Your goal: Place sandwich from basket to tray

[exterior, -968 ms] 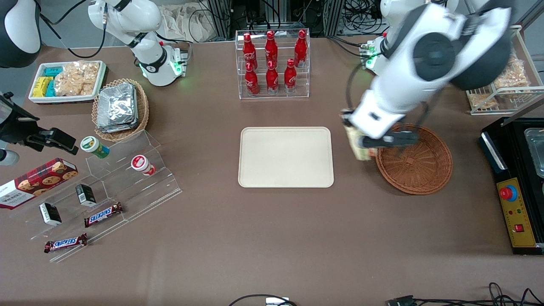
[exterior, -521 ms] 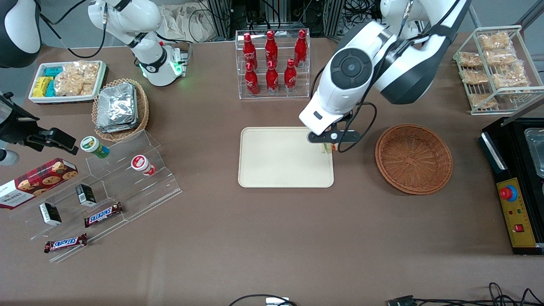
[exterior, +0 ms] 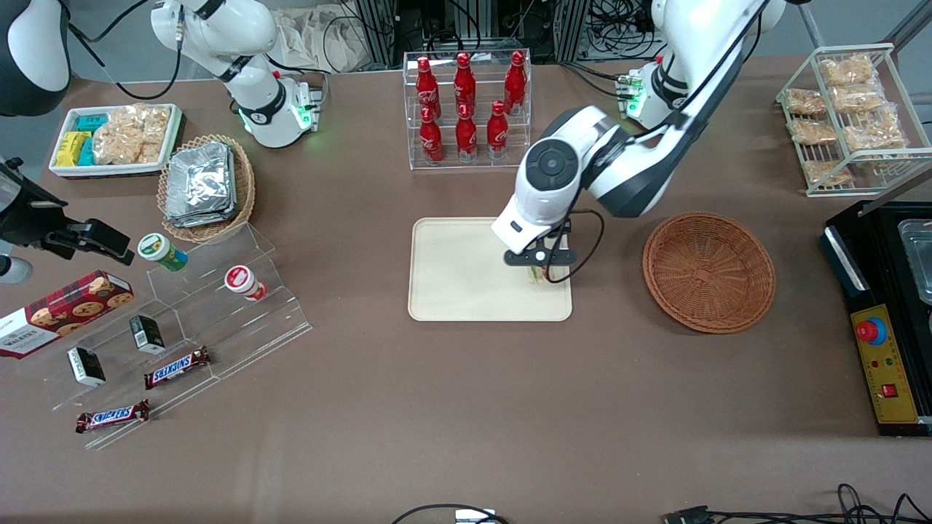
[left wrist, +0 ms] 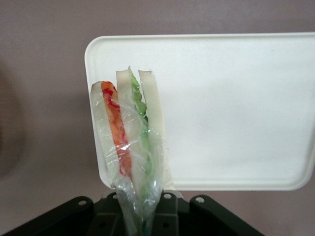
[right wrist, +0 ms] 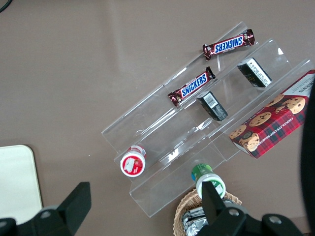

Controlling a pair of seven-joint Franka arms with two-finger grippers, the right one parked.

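Cream tray (exterior: 466, 276) at table centre; reddish-brown wicker basket (exterior: 708, 271) beside it, toward the working arm's end, holding nothing. Left gripper (exterior: 539, 268) above the tray's basket-side edge, fingers clamped on the wrapped sandwich (left wrist: 130, 142), held edge-on over the tray corner.

Cream tray (exterior: 466, 276); reddish-brown radial-weave basket (exterior: 708, 271); pale sandwich (left wrist: 129, 142), green and orange-red filling.

A wide brown table (exterior: 451, 407) fills the scene under even light. At its edge farthest from the front camera stand metal frame posts (exterior: 378, 29) amid tangled black cables (exterior: 619, 22) and crumpled cloth (exterior: 320, 36).
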